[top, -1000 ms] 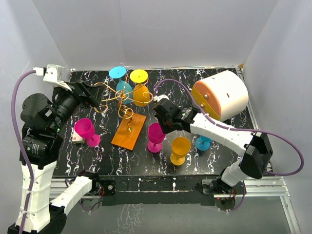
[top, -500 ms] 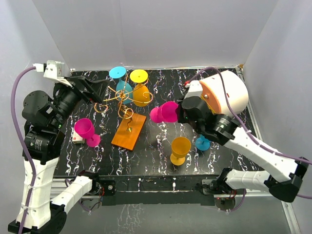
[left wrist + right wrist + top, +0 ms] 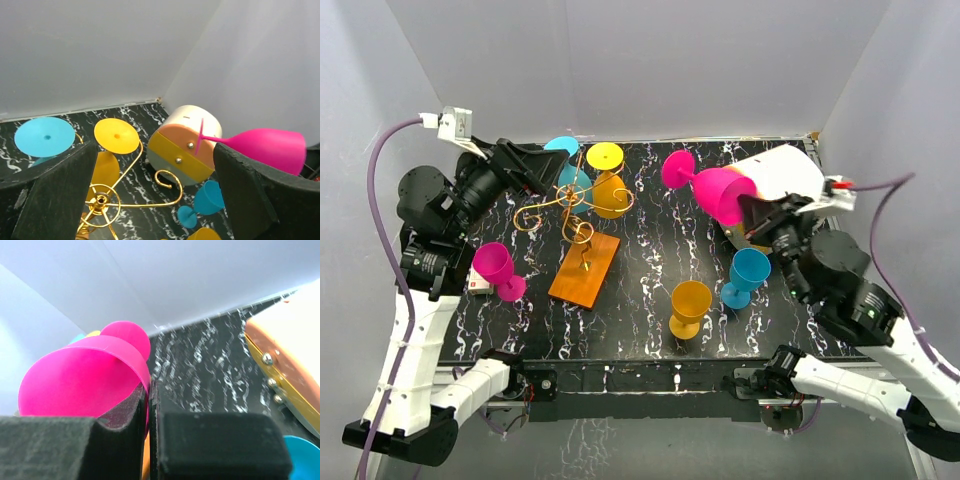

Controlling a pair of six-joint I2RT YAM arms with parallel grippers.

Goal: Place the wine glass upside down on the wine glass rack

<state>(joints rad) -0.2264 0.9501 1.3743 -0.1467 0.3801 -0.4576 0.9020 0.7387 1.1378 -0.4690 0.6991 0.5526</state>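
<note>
On the black marbled table (image 3: 650, 335), the white-and-orange drum (image 3: 788, 178) lay at the right of the top view. The wine glass rack (image 3: 584, 270) stood left of centre on its orange base.

The coming move, as we judged it, turned on one relation. The pink wine glass (image 3: 715, 190) hung in the air right of centre, well apart from the rack and to its right. It was tilted close to level, with its foot pointing up-left toward the rack and its mouth toward the right gripper (image 3: 748, 212). That gripper pinched the bowl's rim, its jaws almost together with only the thin pink wall between them.

The left gripper (image 3: 545, 168) sat nearer, just beside the rack's upper-left scrolls, with its jaws wide and holding nothing.

The rack carried two glasses upside down at its far side, a cyan hung glass (image 3: 560, 148) and a yellow hung glass (image 3: 610, 195). Its near scrolls looked free.

Three more glasses stood upright on the table: a pink standing glass (image 3: 492, 262), a yellow standing glass (image 3: 690, 298) and a cyan standing glass (image 3: 750, 268). Each was empty as far as we could see.
</note>
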